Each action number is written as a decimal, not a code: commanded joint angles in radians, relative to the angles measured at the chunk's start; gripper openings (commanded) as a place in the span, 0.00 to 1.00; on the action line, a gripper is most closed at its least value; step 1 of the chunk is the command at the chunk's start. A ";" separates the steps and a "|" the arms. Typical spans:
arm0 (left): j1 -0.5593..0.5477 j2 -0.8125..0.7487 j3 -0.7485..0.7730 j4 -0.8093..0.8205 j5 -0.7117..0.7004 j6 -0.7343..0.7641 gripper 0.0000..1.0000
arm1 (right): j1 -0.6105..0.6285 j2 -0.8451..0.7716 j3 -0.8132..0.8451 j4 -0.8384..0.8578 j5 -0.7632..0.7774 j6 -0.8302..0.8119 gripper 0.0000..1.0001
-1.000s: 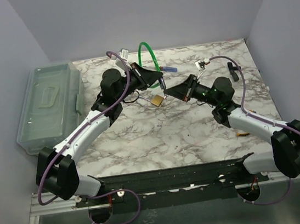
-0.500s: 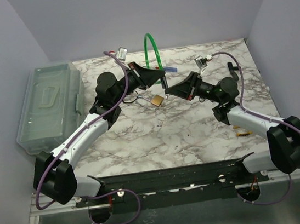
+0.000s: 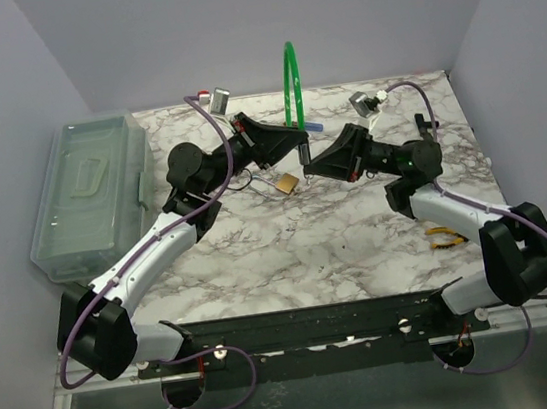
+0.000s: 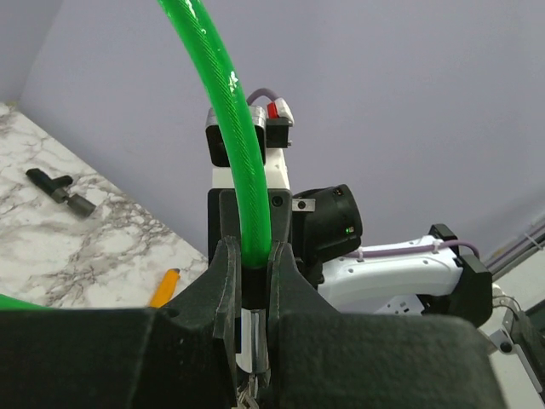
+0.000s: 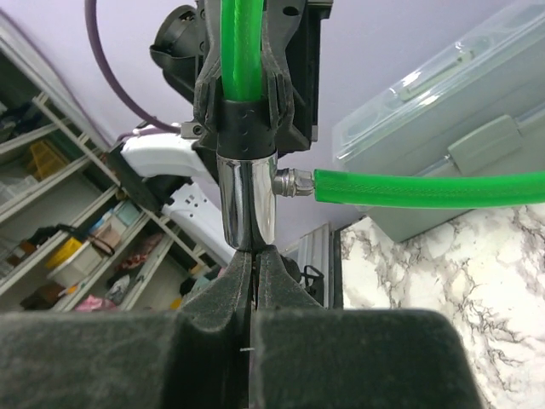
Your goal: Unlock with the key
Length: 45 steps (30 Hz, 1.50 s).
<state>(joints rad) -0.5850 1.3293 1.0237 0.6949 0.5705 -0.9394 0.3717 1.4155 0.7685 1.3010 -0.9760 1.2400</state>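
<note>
The key could not be made out in any view. The spot where it would sit, the seam between the right end effector's [image 5: 253,273] fingertips, was pressed shut, with no gap showing between them. Those closed tips met the lower end of a chrome barrel [image 5: 247,200], and whether anything was pinched in the seam could not be told.

The barrel was the metal end of the green cable [image 5: 236,43]. A 2nd run of the same cable left a small fitting on the barrel's side and ran off toward the right edge of the right wrist view. Just above the chrome, the left end effector [image 4: 253,281] was clamped on the cable's dark collar, 1 finger on each side, and the cable arched upward out of that grip.

From above, the 2 end effectors faced each other tip to tip over the far middle of the marble-patterned table [image 3: 290,253], raised above it, with the cable standing as a tall narrow loop behind them.

A small brass padlock [image 3: 288,181] lay on the table just below the meeting point, apart from both end effectors. A clear plastic box [image 3: 91,193] sat at the table's left edge, and a small yellow-handled item [image 3: 442,234] lay near the right arm.
</note>
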 commanded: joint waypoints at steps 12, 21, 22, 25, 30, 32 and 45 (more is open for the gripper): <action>-0.089 0.015 -0.063 0.002 0.337 -0.074 0.00 | -0.078 0.147 0.263 0.478 0.024 0.330 0.00; -0.094 0.018 -0.071 0.023 0.335 -0.075 0.00 | -0.077 0.130 0.291 0.477 -0.065 0.357 0.00; -0.094 0.020 -0.074 0.023 0.325 -0.077 0.00 | -0.078 0.128 0.286 0.472 -0.074 0.357 0.00; -0.083 0.026 -0.082 0.023 0.302 -0.089 0.00 | -0.078 0.117 0.261 0.433 -0.103 0.334 0.02; -0.066 0.028 -0.088 0.023 0.282 -0.099 0.00 | -0.078 0.091 0.186 0.365 -0.111 0.274 0.18; -0.060 0.028 -0.091 0.015 0.268 -0.100 0.00 | -0.077 0.079 0.163 0.323 -0.112 0.241 0.28; -0.032 0.019 -0.062 -0.219 0.116 0.016 0.00 | -0.077 -0.173 0.093 -0.561 -0.008 -0.329 0.50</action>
<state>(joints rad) -0.6064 1.3464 0.9531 0.6701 0.6914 -1.0195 0.2928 1.3392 0.8421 1.0878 -1.1721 1.1820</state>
